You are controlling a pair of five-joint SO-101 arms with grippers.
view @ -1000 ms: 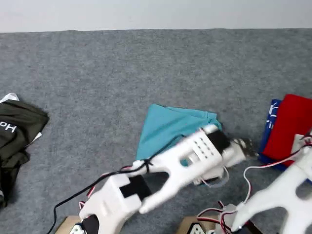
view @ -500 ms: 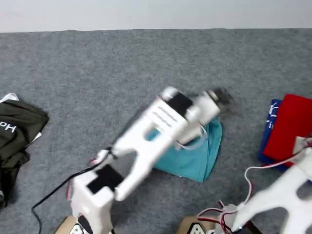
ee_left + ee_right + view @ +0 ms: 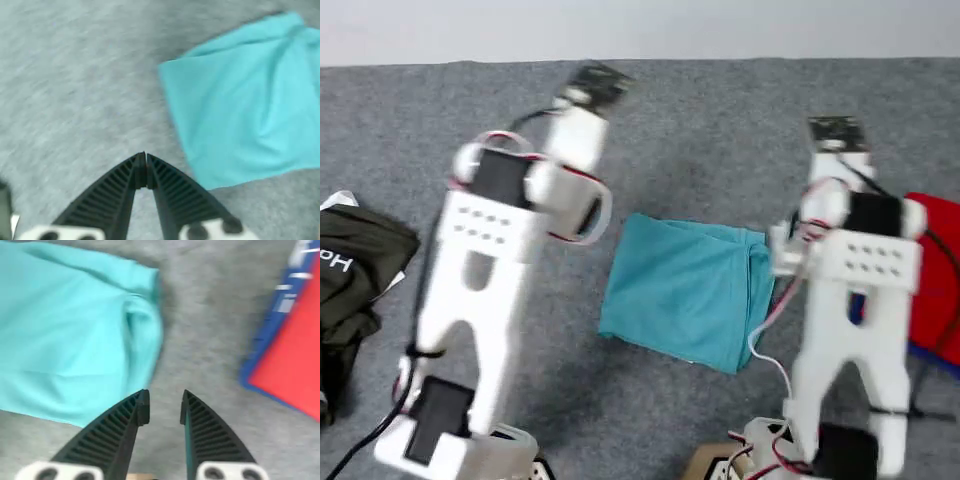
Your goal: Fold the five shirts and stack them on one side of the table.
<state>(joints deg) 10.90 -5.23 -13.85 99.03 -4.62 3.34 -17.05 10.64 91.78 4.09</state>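
**A:** Teal shirt (image 3: 685,290), where's it at?

**B:** Mid surface (image 3: 720,130), folded to a rough square, lying flat btwn my two arms.

**A:** L pincer (image 3: 145,157)?

**B:** Closed tip to tip, nothing in it. It's up over bare grey felt, just beside the teal shirt's edge.

**A:** R pincer (image 3: 164,397)?

**B:** Jaws a little apart, empty. It's above the grey strip btwn the teal shirt and the stack.

**A:** Stack?

**B:** Red shirt (image 3: 295,350) on top of blue shirt (image 3: 280,305), at my right edge, blue sticking out on the teal side.

**A:** Others?

**B:** Black shirt (image 3: 360,260), crumpled, far left edge, well apart from the teal shirt.
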